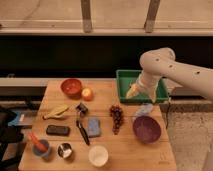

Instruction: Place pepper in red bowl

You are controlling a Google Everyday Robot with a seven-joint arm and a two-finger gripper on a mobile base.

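The pepper (35, 141) is a slim red-orange piece resting in a small blue-grey bowl (42, 149) at the table's front left corner. The red bowl (71, 86) stands at the back left of the wooden table, with a round orange fruit (87, 93) just right of it. My gripper (134, 91) hangs at the end of the white arm (165, 65), over the left front edge of the green tray (125, 82), far to the right of both the pepper and the red bowl. Nothing shows in it.
On the table are a banana (55, 112), a black flat object (58, 130), a blue sponge (93, 126), dark grapes (117, 118), a small metal cup (64, 149), a white bowl (98, 155) and a large purple bowl (147, 129). A clear wrapper (145, 109) lies by the tray.
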